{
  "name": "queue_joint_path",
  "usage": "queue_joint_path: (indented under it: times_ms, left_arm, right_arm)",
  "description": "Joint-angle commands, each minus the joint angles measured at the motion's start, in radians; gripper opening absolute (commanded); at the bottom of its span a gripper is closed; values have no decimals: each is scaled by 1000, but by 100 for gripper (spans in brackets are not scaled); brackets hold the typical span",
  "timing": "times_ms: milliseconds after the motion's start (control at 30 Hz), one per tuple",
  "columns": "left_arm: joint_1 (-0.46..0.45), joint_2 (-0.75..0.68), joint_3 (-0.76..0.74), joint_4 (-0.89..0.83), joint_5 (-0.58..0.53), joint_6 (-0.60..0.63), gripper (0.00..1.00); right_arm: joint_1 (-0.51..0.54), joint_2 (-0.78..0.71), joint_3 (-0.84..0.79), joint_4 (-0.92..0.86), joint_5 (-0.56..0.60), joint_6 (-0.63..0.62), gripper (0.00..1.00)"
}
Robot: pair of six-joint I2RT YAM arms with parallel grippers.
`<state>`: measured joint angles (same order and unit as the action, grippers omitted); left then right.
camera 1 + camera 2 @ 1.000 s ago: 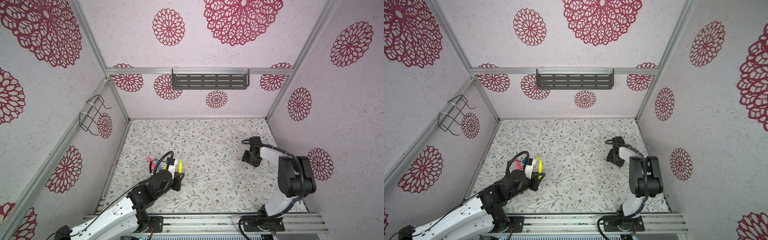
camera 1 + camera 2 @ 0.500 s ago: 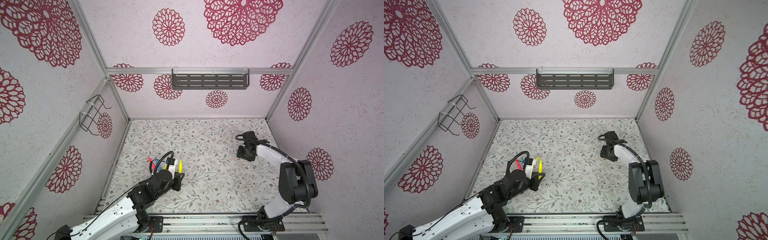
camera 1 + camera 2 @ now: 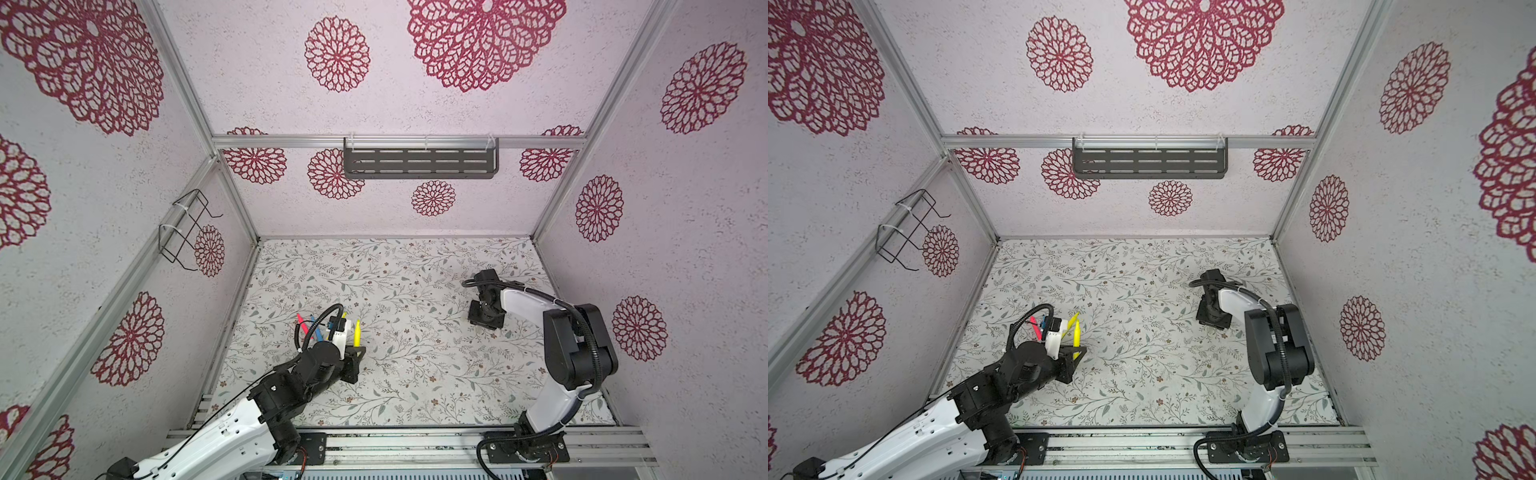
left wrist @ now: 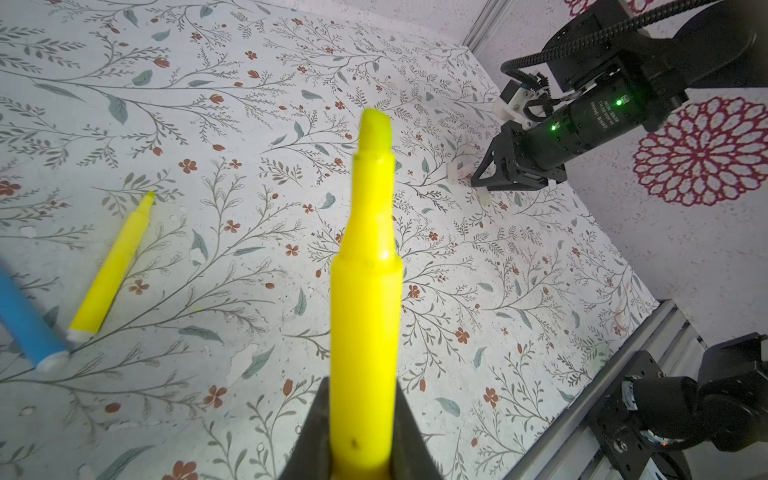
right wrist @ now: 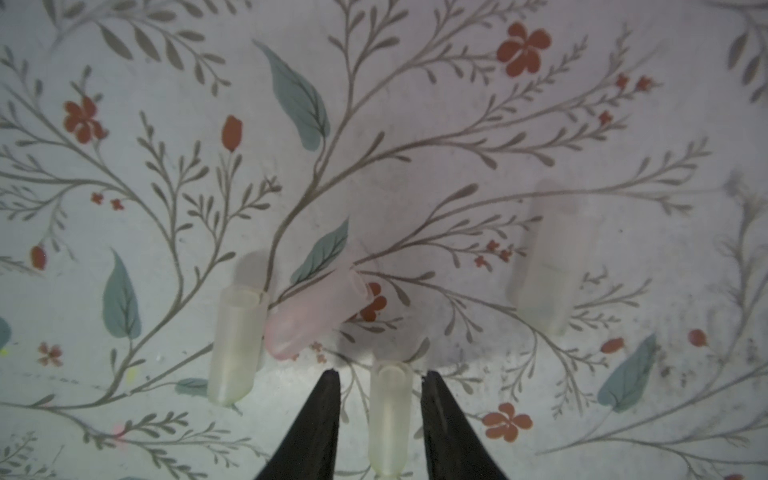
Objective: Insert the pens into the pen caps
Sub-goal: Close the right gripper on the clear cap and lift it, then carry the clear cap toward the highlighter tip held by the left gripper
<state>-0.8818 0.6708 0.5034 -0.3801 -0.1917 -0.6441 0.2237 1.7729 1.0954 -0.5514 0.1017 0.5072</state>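
Left gripper (image 4: 360, 388) is clamped tight on a yellow pen (image 4: 365, 249), tip sticking out past the jaws. A blue pen (image 4: 25, 324) and a second yellow pen (image 4: 110, 270) lie on the floral table (image 4: 249, 104) alongside. Over on the right, the right gripper (image 5: 379, 376) straddles a clear cap (image 5: 390, 419), jaws narrow with a sliver of gap each side, and three more caps (image 5: 237, 345) lie close by.

right hand (image 5: 379, 373) has shifted left, narrowing around a cap (image 5: 390, 419).

Robot lab test cell: aluminium frame (image 3: 399, 142) boxing in medallion-print walls (image 3: 685, 257), floral-covered tabletop (image 3: 415, 374), left arm (image 3: 232, 428) and right arm (image 3: 557, 399) bolted to a slotted base rail (image 3: 415, 446), wire basket (image 3: 185, 230) and dark slotted shelf (image 3: 419, 164) zip-tied to the frame.
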Motion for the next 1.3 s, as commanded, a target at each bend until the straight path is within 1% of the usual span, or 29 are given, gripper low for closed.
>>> queue_joint_path:
  times_ms: [0, 133, 367, 500, 667, 867, 1000, 1133, 1267]
  left_arm:
    - [0, -20, -22, -6, -17, -18, 0]
    - [-1, -17, -25, -3, -16, -17, 0]
    - [1, 0, -17, -2, -13, -11, 0]
    - [0, -6, -23, 5, -15, -17, 0]
    - [1, 0, -22, 14, -8, -16, 0]
    - [1, 17, -19, 28, 7, -15, 0]
    - [0, 22, -24, 48, 31, -15, 0]
    - [0, 50, -34, 98, 108, -14, 0]
    - [-1, 115, -18, 137, 178, -23, 0]
  right_arm:
    - [5, 0, 23, -20, 23, -3, 36]
    - [5, 14, 11, -7, 23, -6, 35]
    - [6, 23, -12, 10, 18, 3, 28]
    - [8, 4, -43, 25, 11, 10, 20]
    - [15, -32, -65, 24, 8, 14, 15]
    - [34, -101, -87, 16, 2, 16, 11]
    - [56, -170, -104, 24, -19, 17, 11]
    - [93, -277, -126, 60, -72, 29, 11]
    - [140, -396, -140, 106, -142, 31, 10]
